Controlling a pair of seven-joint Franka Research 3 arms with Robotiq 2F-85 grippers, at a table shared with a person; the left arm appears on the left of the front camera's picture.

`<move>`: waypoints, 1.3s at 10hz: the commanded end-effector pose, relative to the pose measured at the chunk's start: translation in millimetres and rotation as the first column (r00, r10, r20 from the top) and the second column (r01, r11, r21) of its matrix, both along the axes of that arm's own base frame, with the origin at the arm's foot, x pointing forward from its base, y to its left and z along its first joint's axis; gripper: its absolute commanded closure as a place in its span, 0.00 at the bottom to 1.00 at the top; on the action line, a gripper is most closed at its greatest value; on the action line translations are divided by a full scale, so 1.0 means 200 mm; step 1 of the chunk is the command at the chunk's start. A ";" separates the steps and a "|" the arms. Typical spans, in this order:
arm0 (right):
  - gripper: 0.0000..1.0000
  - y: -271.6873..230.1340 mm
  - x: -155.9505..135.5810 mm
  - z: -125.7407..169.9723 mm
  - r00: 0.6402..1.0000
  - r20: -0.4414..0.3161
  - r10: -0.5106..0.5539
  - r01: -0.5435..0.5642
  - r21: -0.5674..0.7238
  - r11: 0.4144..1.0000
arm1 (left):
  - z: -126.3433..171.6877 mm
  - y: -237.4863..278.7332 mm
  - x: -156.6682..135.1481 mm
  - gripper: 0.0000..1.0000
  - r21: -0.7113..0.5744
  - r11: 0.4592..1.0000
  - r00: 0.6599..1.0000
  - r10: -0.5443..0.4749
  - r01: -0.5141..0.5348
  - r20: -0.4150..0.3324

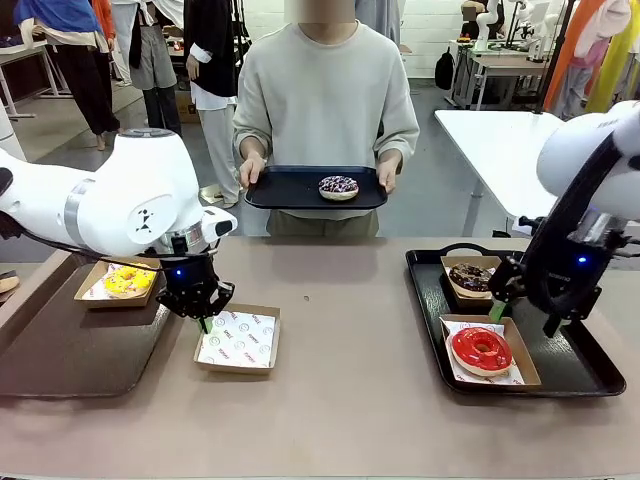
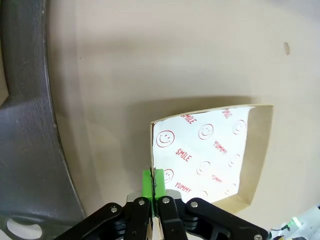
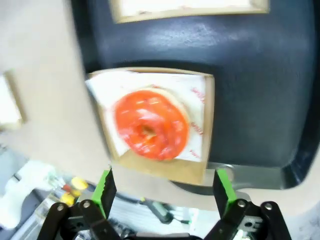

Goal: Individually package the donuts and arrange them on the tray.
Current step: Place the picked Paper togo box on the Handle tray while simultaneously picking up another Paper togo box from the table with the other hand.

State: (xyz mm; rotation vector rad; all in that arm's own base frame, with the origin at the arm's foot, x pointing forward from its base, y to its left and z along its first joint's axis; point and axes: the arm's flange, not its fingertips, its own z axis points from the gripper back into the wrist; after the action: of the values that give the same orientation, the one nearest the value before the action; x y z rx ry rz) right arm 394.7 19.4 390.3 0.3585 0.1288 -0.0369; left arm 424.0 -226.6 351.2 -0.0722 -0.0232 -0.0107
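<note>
My left gripper (image 1: 203,322) is shut on the left wall of an empty cardboard box (image 1: 238,340) lined with printed paper. In the left wrist view the green pads (image 2: 147,183) of that gripper (image 2: 154,184) pinch the box (image 2: 205,150) edge. A yellow donut (image 1: 128,281) lies in a box on the left tray (image 1: 70,350). On the right tray (image 1: 570,365) a chocolate donut (image 1: 470,277) and a red donut (image 1: 481,350) each sit in a box. My right gripper (image 1: 523,318) hovers open above the red donut (image 3: 150,131), seen between its fingers (image 3: 164,192). A person holds a black tray (image 1: 290,190) with a sprinkled donut (image 1: 338,186).
The red donut's box (image 3: 202,125) sits just inside the right tray's rim (image 3: 250,100). The left tray's grey rim (image 2: 30,150) lies close beside the empty box. Bare tabletop (image 1: 350,400) lies between the two trays.
</note>
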 end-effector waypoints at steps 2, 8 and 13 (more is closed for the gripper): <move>0.00 -0.38 -0.21 0.10 0.993 0.088 0.073 -0.108 0.502 0.858 | 0.37 0.04 0.01 1.00 -0.064 0.998 1.000 -0.007 0.007 0.005; 0.00 -1.01 -0.49 -0.08 0.954 0.217 -0.204 -0.065 0.821 0.568 | 0.85 -0.15 0.39 1.00 -0.060 0.996 0.996 -0.058 0.062 0.066; 0.00 -1.20 -0.67 -0.27 0.874 0.128 -0.469 0.116 0.882 0.457 | 0.86 -0.32 0.64 1.00 -0.006 0.997 0.994 -0.081 0.082 0.074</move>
State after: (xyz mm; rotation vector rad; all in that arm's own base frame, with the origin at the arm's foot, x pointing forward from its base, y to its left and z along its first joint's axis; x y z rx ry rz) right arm 261.1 -225.7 339.2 1.3843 -0.2862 -0.2579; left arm 542.8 -285.4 516.5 -0.1127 -0.0984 -0.1110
